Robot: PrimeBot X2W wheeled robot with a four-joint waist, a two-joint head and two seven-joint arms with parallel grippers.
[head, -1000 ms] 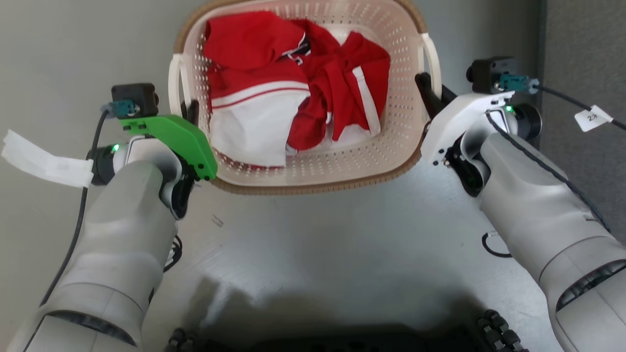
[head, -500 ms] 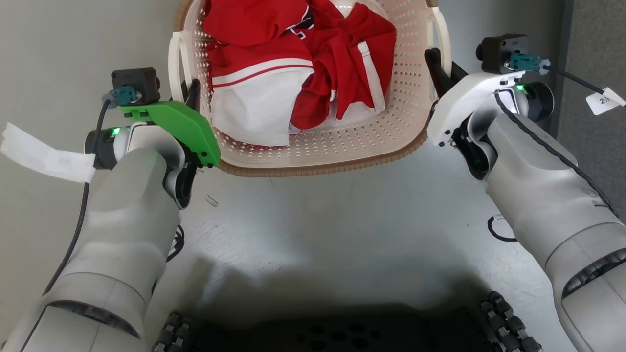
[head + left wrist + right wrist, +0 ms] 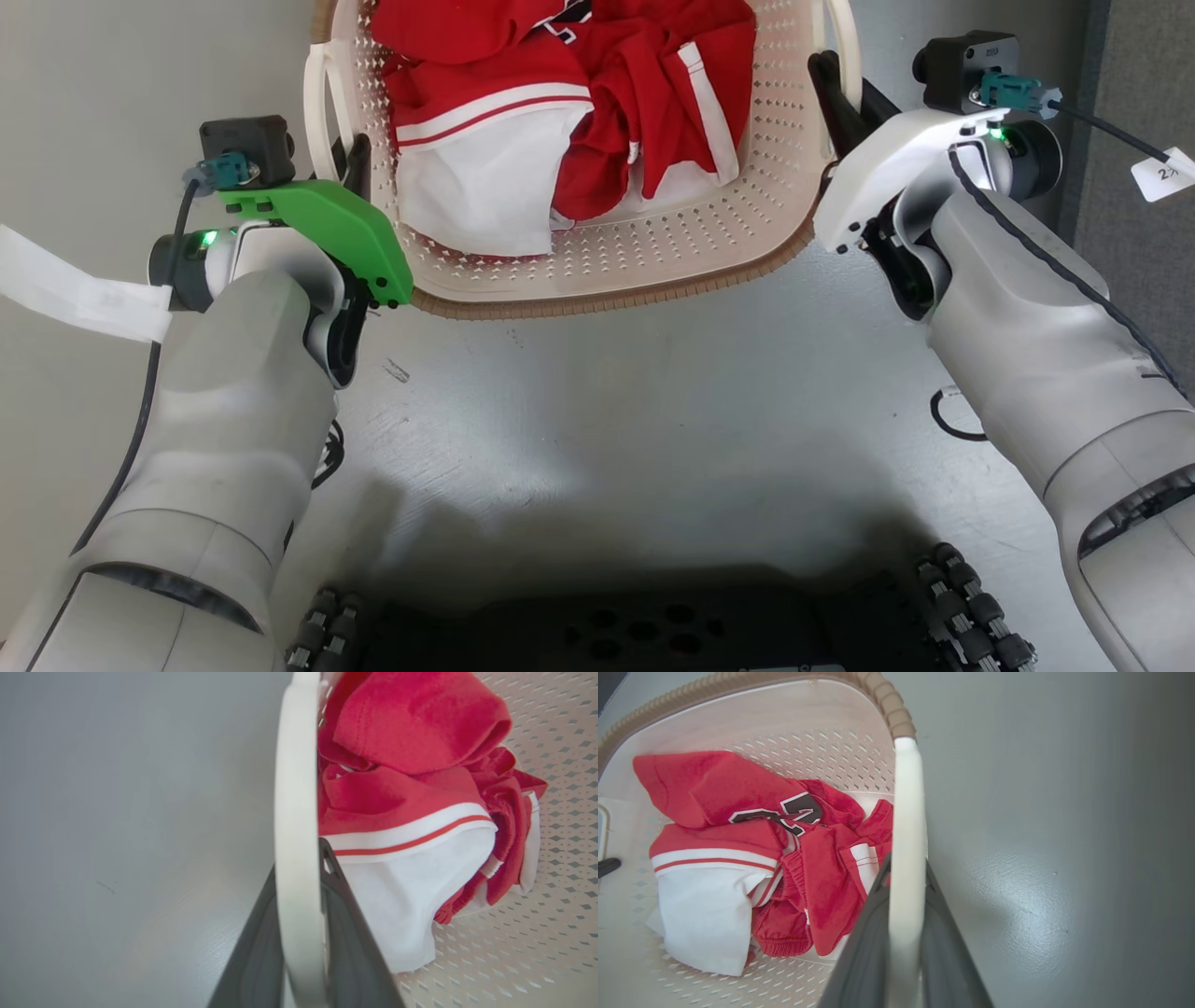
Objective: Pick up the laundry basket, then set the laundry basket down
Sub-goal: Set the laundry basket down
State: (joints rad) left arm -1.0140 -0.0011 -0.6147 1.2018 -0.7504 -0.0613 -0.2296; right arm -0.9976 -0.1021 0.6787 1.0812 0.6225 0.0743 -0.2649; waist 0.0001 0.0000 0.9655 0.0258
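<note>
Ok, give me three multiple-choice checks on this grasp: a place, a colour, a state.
1. The left claw sits: A) among clothes B) astride the laundry basket's left handle C) on the floor.
2. Its rim: A) brown B) blue C) black.
3. The right claw: A) open, clear of the basket B) shut on a garment C) shut on the right handle.
B: its fingers flank the white handle. A: the woven band is brown. C: both fingers pinch the handle.
</note>
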